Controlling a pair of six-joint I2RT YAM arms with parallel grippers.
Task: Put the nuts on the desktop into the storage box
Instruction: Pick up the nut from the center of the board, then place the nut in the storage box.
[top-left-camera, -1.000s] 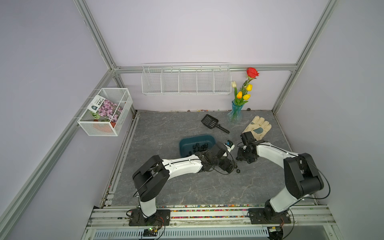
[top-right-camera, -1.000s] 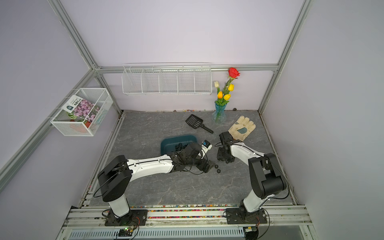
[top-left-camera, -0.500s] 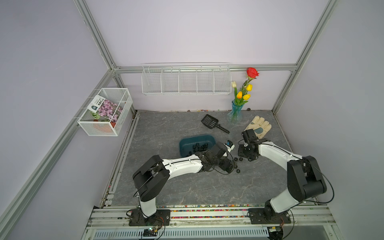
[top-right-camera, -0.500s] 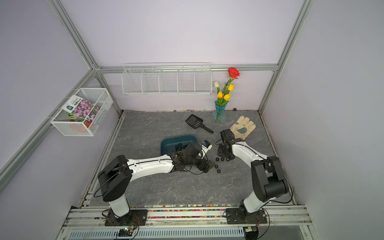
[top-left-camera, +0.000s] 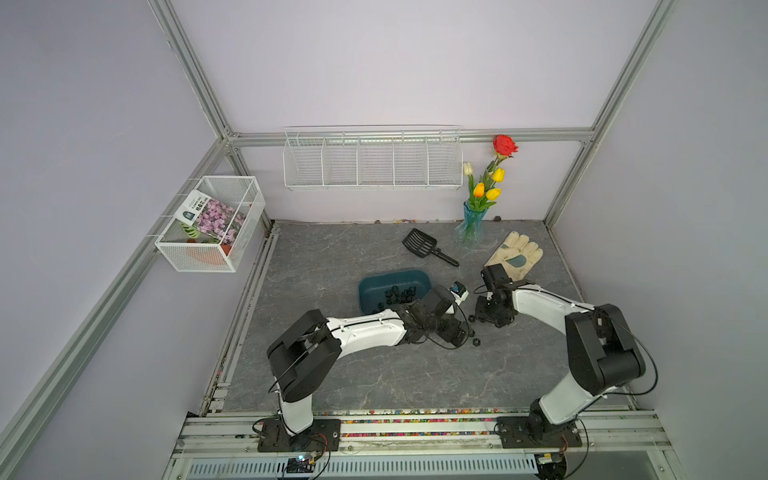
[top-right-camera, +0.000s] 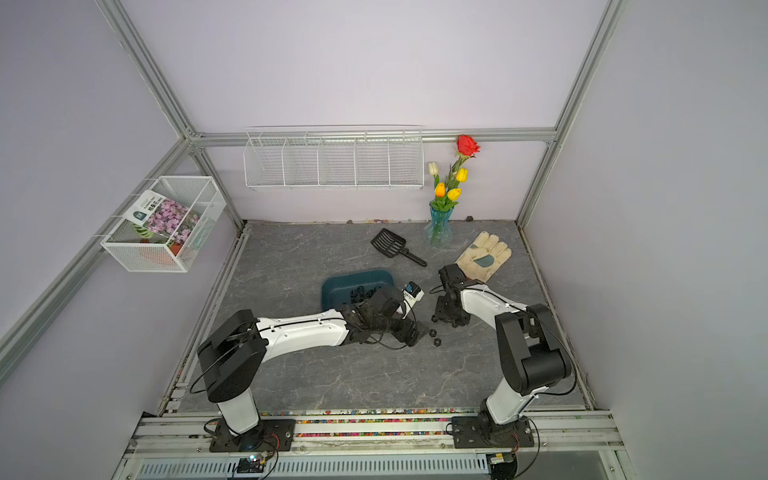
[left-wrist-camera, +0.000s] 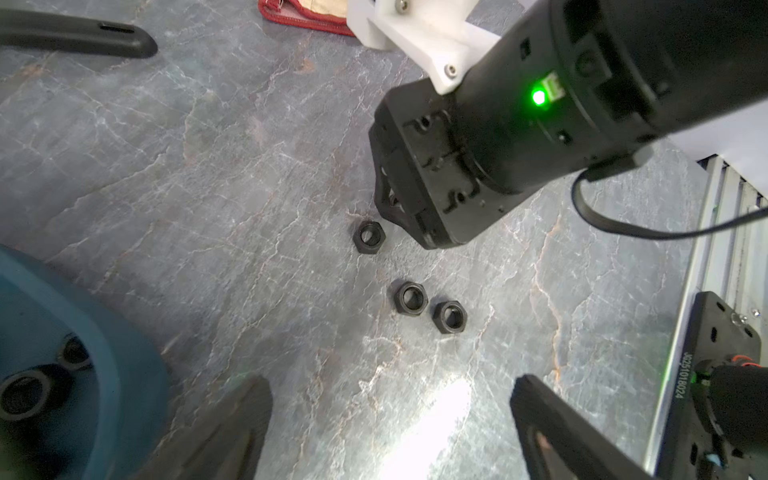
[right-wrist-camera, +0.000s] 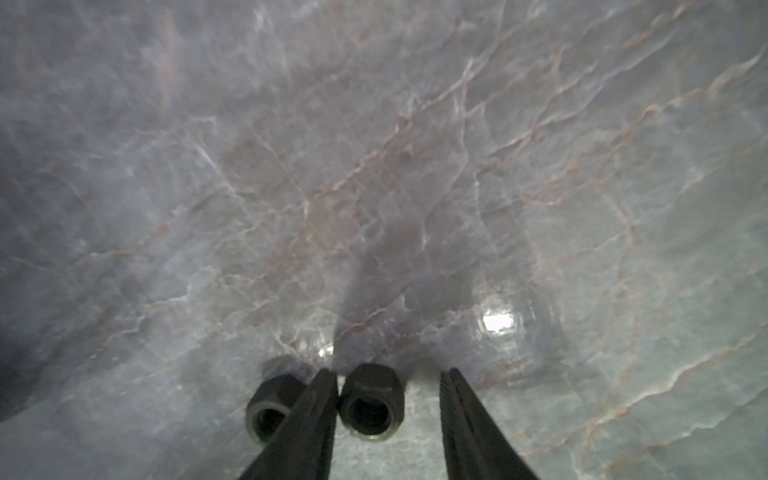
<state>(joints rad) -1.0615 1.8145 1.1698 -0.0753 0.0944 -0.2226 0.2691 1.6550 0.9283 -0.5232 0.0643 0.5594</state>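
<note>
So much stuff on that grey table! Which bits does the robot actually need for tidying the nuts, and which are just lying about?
Part of the job:
- loose nuts on the desktop
- teal storage box, with some nuts already inside

Just lying about:
- black scoop
- work glove
- vase of flowers
- white wire baskets on the walls

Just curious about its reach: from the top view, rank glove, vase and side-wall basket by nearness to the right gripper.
1. Glove, just behind the right gripper.
2. Vase, farther back by the rear wall.
3. Basket, far across on the left wall.
</note>
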